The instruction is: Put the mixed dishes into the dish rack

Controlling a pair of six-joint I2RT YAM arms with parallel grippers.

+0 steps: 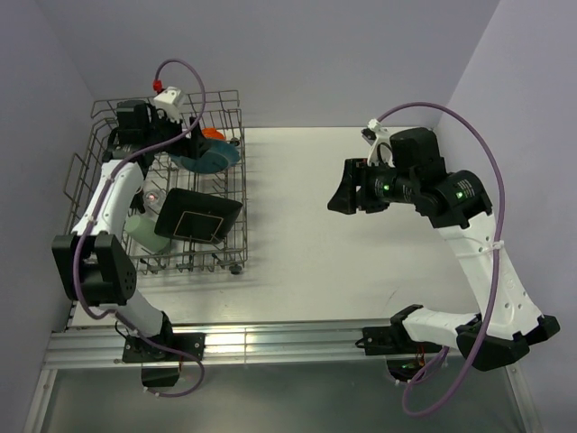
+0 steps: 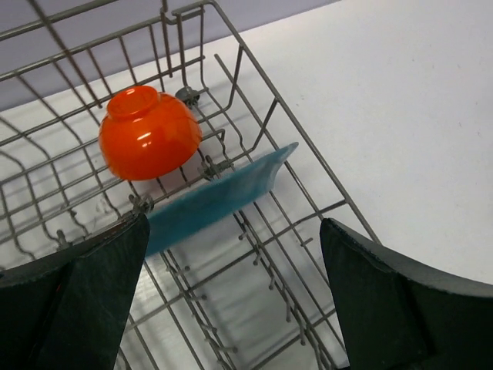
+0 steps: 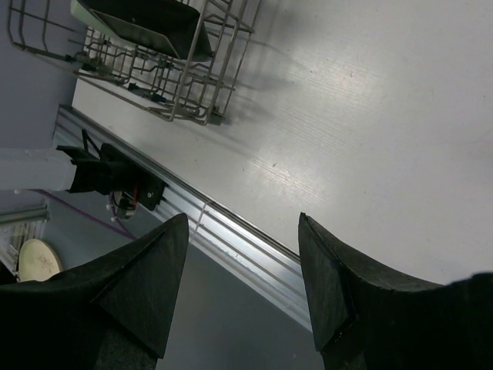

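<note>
The dish rack [image 1: 243, 185] stands at the table's far left. Inside it are an upturned orange bowl [image 2: 149, 132], a teal plate [image 2: 223, 196] on edge among the tines, a black square plate [image 1: 198, 216] leaning nearer the front, and a pale green cup [image 1: 142, 231] beside it. My left gripper [image 1: 192, 144] hangs open inside the rack [image 2: 308, 149], just above and in front of the teal plate [image 1: 209, 158], with nothing between its fingers [image 2: 92, 293]. My right gripper [image 1: 339, 189] is open and empty above the middle of the table, well apart from the rack [image 3: 189, 77].
The white table [image 1: 361, 262] stretches right of the rack. An aluminium rail [image 1: 288, 343] runs along its near edge, holding both arm bases. Walls close in behind and on both sides.
</note>
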